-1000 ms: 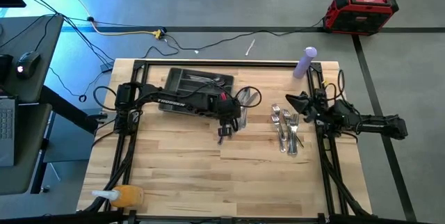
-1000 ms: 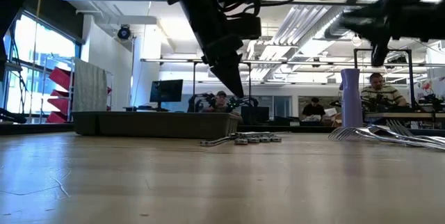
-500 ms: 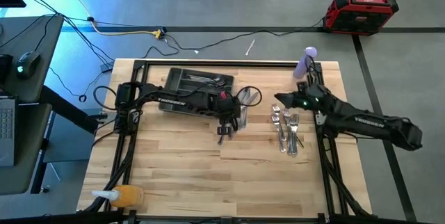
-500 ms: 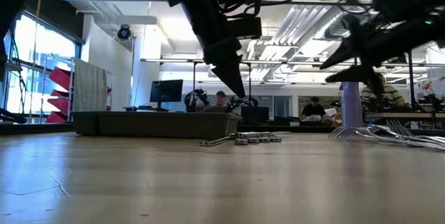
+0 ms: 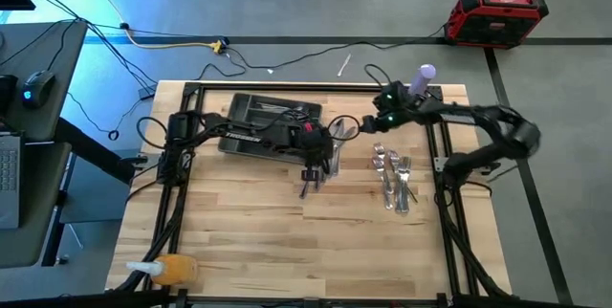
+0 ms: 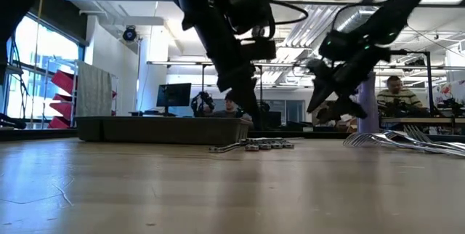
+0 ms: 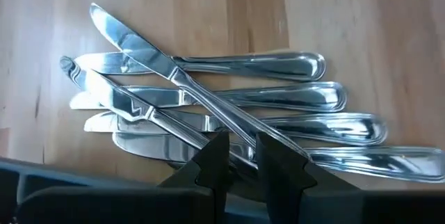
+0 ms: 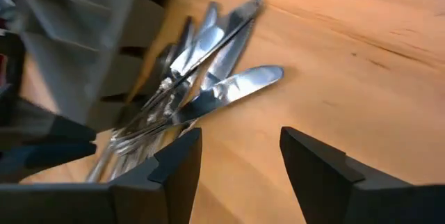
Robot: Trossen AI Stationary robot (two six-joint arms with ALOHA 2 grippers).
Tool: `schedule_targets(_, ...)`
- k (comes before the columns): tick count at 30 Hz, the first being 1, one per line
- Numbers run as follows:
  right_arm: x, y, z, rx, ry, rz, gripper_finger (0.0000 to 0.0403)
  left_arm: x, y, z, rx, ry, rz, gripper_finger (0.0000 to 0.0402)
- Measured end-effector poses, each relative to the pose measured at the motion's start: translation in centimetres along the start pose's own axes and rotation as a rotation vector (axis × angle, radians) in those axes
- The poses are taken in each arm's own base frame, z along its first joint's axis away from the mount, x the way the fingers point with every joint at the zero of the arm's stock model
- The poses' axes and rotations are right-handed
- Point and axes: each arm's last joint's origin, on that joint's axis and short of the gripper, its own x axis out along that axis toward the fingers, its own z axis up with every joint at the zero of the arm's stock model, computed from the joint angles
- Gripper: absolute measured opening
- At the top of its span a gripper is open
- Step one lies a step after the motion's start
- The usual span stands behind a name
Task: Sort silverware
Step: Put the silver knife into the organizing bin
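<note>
Several knives lie in a pile on the wood table, also in the low view and both wrist views. Forks lie heaped to their right. The dark grey tray stands at the far middle. My left gripper hangs above the table just near of the knives, its fingers almost together with knife handles showing between them. My right gripper stands open in the air to the knives' far right.
A purple bottle stands at the far right corner. An orange bottle lies at the near left corner. The black frame rails run along both sides. Bare wood lies between the piles and the near edge.
My right arm has swung from the table's right edge toward the far side and left, past the forks, and its gripper now points at the knife pile. The silverware has not moved.
</note>
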Motion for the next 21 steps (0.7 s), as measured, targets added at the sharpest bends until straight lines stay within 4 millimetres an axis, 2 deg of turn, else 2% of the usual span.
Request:
schedule_targets(10,4.6,-0.5,2.9,0.015,0.121,-0.051,0.0186,3.1,0.9,-1.6,0.014,0.075,-0.003,0.0053)
schedule_targets(21,5.3,-0.5,3.5,0.017,0.122,-0.055,0.0186,4.0,1.3,-1.7,0.011,0.054,0.015,0.0053)
